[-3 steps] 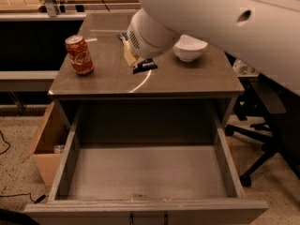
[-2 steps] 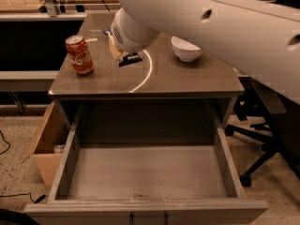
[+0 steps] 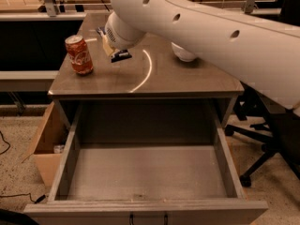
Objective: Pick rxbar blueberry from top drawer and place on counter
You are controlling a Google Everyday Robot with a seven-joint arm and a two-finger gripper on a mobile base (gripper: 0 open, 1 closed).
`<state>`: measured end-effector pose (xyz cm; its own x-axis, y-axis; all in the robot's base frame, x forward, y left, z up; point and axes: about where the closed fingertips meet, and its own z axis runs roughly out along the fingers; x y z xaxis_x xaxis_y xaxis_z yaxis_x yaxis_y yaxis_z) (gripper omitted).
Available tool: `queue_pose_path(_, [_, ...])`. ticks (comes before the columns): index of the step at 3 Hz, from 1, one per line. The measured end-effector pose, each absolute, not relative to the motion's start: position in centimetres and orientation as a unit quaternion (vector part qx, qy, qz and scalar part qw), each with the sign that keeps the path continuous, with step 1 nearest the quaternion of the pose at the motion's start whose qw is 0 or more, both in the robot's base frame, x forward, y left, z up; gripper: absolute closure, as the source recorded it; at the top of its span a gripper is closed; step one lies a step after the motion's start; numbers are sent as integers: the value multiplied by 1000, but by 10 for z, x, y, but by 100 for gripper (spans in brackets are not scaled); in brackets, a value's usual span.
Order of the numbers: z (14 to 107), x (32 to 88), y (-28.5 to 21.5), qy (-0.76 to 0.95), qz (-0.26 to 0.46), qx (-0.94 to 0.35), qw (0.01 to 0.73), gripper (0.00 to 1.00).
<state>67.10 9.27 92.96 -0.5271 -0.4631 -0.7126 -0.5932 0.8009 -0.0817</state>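
I see claw (image 3: 115, 50) over worktop (image 3: 187, 81), near red can (image 3: 78, 54) | it is closed, holding the dark rxbar | top drawer (image 3: 64, 163) stands open below worktop edge

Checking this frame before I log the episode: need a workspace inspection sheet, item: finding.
Surface: counter, glossy grey-brown, with a curved glare streak.
Job's things: top drawer pulled open, nothing seen inside. rxbar blueberry is a small dark flat piece at the claw's tip, over the counter's back left. Contact with the counter can't be told.
Clutter: red soda can upright at the counter's left. White bowl at the back, partly behind the arm.
Grippers: claw above the counter, right of the can.
Cables: thin cable on the floor, left.
Surroundings: cardboard box left of the drawer; office chair at right.
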Motion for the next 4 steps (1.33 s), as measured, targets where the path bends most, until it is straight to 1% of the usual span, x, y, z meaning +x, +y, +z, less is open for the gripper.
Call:
queue_pose_path(1, [904, 691, 88, 877, 96, -295, 368, 100])
queue_pose_path(2, [903, 691, 89, 877, 97, -296, 367, 83])
queue_pose_path(4, [904, 690, 91, 876, 96, -297, 367, 37])
